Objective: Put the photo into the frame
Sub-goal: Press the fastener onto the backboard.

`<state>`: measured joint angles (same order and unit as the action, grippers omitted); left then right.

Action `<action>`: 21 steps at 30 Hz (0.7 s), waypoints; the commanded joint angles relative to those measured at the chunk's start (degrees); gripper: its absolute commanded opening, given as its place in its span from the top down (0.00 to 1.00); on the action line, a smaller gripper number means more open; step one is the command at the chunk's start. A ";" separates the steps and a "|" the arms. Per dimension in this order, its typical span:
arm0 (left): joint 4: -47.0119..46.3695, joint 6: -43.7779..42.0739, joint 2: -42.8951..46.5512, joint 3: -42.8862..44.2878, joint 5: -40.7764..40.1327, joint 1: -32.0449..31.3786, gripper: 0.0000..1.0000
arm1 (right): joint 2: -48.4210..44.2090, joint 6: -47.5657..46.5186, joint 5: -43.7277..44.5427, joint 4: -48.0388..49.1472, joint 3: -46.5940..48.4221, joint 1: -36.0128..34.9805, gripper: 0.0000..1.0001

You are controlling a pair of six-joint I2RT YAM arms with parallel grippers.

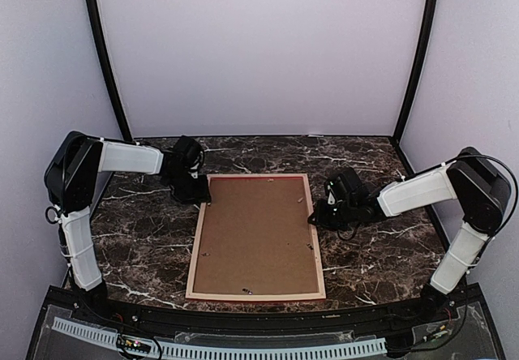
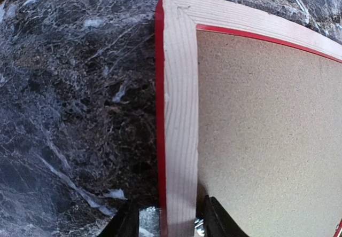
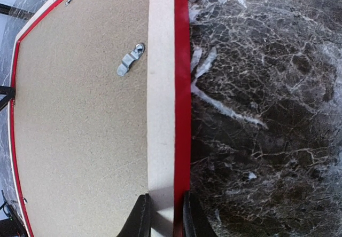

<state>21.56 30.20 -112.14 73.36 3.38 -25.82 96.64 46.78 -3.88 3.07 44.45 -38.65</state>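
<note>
The frame [image 1: 197,246] lies face down on the marble table, its pale wood back up, and a brown backing board [image 1: 255,234] fills it. The photo is hidden. My left gripper [image 1: 195,191] sits at the frame's far left corner. In the left wrist view it [image 2: 168,216] is open and straddles the left rail [image 2: 179,114], with a gap beside its outer finger. My right gripper [image 1: 319,212] is at the frame's right side. In the right wrist view it [image 3: 163,211] is shut on the right rail [image 3: 160,114], one finger on each side.
A small metal turn clip [image 3: 130,60] lies on the backing board [image 3: 80,130] near the right rail. Dark marble tabletop [image 1: 138,238] surrounds the frame. Pale walls and black posts close in the back and sides.
</note>
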 commanded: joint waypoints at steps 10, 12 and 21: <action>9.05 -3.26 -0.51 -1.96 -3.56 -0.46 0.69 | 0.01 0.59 -1.85 -1.48 -0.74 0.72 0.95; 9.54 -3.50 -0.30 -2.13 -3.81 -0.46 0.72 | -0.14 0.59 -1.80 -1.49 -0.84 0.84 0.95; 11.18 -4.53 0.76 0.84 -3.61 -0.41 0.83 | 0.03 0.28 -1.83 -1.58 -0.85 1.20 0.95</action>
<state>23.94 28.08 -111.83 73.95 2.26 -26.74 96.64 45.91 -5.08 2.96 44.45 -38.35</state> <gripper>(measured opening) 0.205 0.161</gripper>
